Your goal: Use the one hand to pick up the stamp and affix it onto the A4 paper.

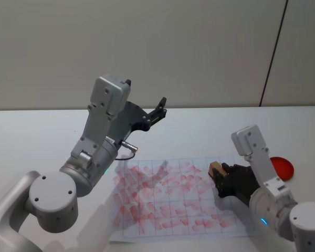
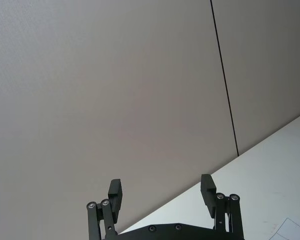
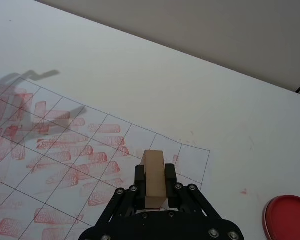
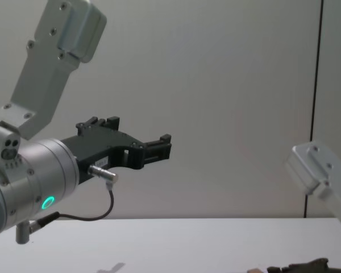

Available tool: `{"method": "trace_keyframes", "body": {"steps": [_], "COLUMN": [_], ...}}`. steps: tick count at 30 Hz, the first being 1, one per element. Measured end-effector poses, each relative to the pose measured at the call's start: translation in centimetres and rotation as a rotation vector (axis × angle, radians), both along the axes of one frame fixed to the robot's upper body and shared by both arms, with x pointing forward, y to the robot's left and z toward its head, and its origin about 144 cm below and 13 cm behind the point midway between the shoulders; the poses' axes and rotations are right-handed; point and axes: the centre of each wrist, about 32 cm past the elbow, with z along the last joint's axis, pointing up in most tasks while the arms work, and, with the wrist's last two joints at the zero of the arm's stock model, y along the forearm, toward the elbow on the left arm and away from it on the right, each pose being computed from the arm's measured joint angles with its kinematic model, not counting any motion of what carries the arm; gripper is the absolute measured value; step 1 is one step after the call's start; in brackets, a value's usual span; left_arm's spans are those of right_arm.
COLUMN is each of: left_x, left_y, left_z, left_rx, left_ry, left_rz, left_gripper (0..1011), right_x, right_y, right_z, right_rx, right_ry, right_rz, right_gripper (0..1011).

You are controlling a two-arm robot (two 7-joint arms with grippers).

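Note:
My right gripper (image 1: 220,177) is shut on the stamp (image 1: 216,169), a light-brown wooden block that sticks out past the black fingers (image 3: 140,175). It is over the upper right corner of the A4 paper (image 1: 163,202), a white gridded sheet covered with red stamp marks. The right wrist view shows the stamp (image 3: 153,177) above a cell near the sheet's edge (image 3: 65,150); I cannot tell whether it touches the paper. My left gripper (image 1: 160,107) is raised high above the table's far side, open and empty (image 2: 162,192), pointing at the wall.
A round red ink pad (image 1: 281,168) lies on the white table just right of the paper, also seen close to the right gripper (image 3: 289,217). The left arm's big silver elbow (image 1: 52,202) is to the left of the paper. A grey wall stands behind the table.

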Motion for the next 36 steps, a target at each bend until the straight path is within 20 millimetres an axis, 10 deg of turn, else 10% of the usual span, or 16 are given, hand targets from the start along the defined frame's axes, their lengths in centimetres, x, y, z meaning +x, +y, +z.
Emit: {"method": "trace_keyframes", "body": {"steps": [36], "left_x": [0.0], "left_y": [0.0], "left_z": [0.0], "left_rx": [0.0], "left_ry": [0.0], "left_rz": [0.0], "left_gripper": [1001], "right_x": [-0.5], "right_y": [-0.6], "right_z": [-0.8], "right_rx": [0.026], "right_ry": [0.016], "right_rz": [-0.018], "right_gripper": [224]}}
